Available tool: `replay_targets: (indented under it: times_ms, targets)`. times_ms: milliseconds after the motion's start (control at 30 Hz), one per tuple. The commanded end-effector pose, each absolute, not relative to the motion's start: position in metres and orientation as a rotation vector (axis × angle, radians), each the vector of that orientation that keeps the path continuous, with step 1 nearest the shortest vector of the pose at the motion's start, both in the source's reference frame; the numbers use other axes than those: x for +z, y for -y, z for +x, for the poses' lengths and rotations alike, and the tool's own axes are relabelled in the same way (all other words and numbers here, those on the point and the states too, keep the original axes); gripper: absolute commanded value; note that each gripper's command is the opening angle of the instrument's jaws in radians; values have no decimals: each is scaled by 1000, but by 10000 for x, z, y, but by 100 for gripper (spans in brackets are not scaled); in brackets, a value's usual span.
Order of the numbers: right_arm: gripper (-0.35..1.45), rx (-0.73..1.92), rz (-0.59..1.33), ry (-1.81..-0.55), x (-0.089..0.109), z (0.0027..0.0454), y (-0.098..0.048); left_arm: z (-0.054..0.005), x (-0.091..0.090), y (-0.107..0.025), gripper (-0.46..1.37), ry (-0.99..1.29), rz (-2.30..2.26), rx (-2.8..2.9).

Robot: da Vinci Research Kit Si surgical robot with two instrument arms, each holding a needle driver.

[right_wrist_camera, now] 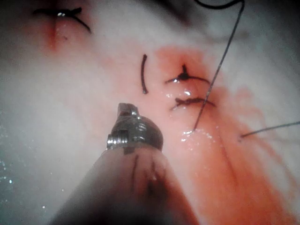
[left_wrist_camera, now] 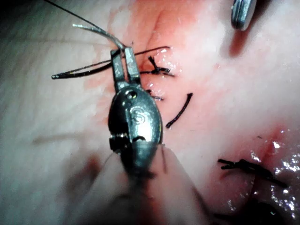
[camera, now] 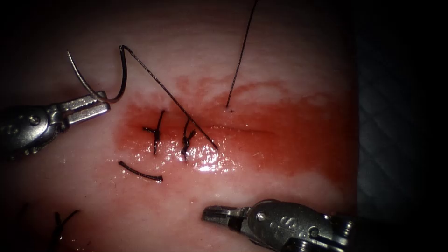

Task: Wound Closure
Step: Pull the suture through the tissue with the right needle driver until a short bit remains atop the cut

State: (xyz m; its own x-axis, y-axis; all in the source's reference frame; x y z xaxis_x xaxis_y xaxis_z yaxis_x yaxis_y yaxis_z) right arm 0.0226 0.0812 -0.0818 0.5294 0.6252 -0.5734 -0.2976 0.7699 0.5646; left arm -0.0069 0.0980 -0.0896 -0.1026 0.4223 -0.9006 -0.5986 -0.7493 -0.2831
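Two hands (camera: 103,105) (camera: 208,214), one needle (camera: 122,79), two knotted stitches (camera: 157,132) (camera: 186,140), one cut thread end (camera: 139,173).

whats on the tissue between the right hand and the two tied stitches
In the endoscope view, mostly bare wet tissue separates the right hand from the stitches; a loose cut end of thread lies just left of that stretch.

needle (camera: 100,88) in left end effector (camera: 95,106), left of cut (camera: 242,130) | right end effector (camera: 219,215) in front of cut

The thread (camera: 242,51) runs off the endoscope view's upper edge, its far end cut off. The right tool (camera: 219,215) has its shaft cut by the lower edge, and dark strands (camera: 60,221) at lower left fade into shadow.
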Motion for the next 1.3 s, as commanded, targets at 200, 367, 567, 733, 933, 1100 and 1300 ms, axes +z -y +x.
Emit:
replay_targets:
  times_ms: [200,367,567,733,933,1100,1300]
  targets:
    - [-35,565,427,-851,-816,223,-815,-68,-900,-984,-35,-206,-1500,1926]
    - [111,660,334,-845,-810,222,-823,-68,-910,-983,-35,-212,-1515,1925]
    - [141,737,257,-824,-795,216,-838,-70,-928,-983,-35,-195,-1570,1903]
    - [139,767,227,-811,-784,207,-849,-77,-943,-980,-35,-181,-1592,1904]
    - [135,762,222,-811,-771,205,-864,-83,-948,-976,-35,-177,-1608,1902]
    - [112,745,250,-842,-764,215,-872,-91,-957,-970,-35,-162,-1616,1904]
    - [112,751,242,-855,-753,222,-882,-100,-972,-964,-35,-135,-1639,1897]
